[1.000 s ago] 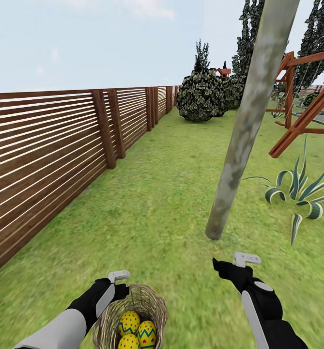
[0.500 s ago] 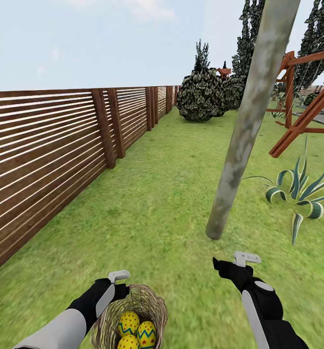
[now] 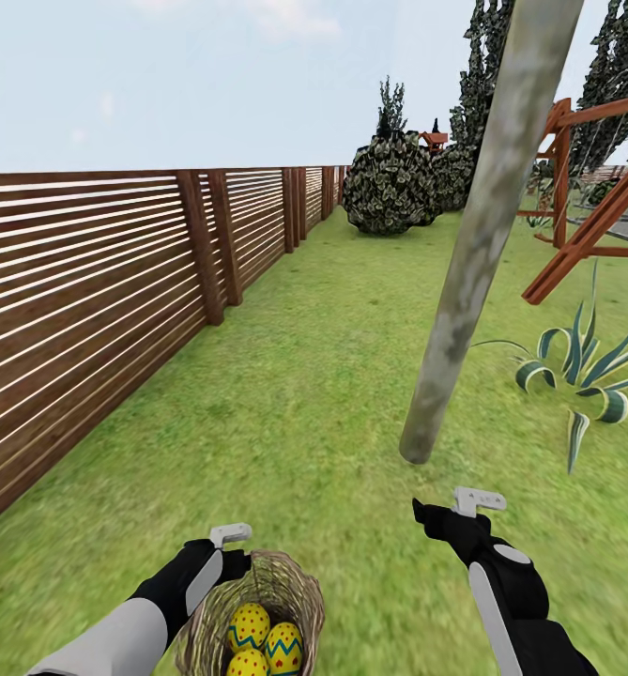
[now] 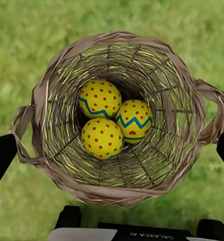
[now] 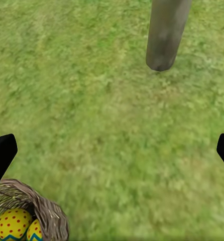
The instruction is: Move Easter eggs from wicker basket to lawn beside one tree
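eggs [image 4: 114, 123]: 3, all in basket [image 4: 157, 181] | tree [image 3: 473, 272]: 1

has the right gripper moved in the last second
No. The right gripper sits at the same spot below the tree trunk's base in the head view.

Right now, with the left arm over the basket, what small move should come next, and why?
Probably lower the left gripper into the round brown wicker basket onto one yellow zigzag-banded egg. All three eggs lie inside, its black fingers are spread wide above the rim, and the pale grey-green tree trunk stands close ahead.
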Tool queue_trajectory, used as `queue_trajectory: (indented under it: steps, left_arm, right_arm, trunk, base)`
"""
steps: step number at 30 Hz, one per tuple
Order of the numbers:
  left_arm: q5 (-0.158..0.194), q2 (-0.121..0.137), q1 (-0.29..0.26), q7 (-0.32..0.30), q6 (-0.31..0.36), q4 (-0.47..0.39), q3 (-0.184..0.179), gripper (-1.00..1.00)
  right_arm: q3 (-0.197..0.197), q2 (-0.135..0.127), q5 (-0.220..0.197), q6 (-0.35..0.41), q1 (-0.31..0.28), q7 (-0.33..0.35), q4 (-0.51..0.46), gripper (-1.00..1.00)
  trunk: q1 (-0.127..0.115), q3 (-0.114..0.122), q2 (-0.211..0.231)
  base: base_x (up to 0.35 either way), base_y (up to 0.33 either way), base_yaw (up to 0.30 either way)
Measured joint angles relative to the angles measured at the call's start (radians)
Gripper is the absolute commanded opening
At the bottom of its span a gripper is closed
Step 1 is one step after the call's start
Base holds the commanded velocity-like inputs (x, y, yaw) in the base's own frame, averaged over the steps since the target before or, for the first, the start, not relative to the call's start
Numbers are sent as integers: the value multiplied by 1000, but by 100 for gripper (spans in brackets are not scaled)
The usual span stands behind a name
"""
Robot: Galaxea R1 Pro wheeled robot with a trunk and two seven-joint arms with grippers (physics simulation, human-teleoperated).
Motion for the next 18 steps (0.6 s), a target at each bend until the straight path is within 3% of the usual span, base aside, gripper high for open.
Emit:
queue_trajectory:
  steps: [18]
  left_arm:
    - [0,0,0,-5,12,0,1,100]
  right_arm:
    - [0,0,0,0,-1,0,0,100]
  trunk:
    - [69,-57,-126]
  base:
    - [0,0,0]
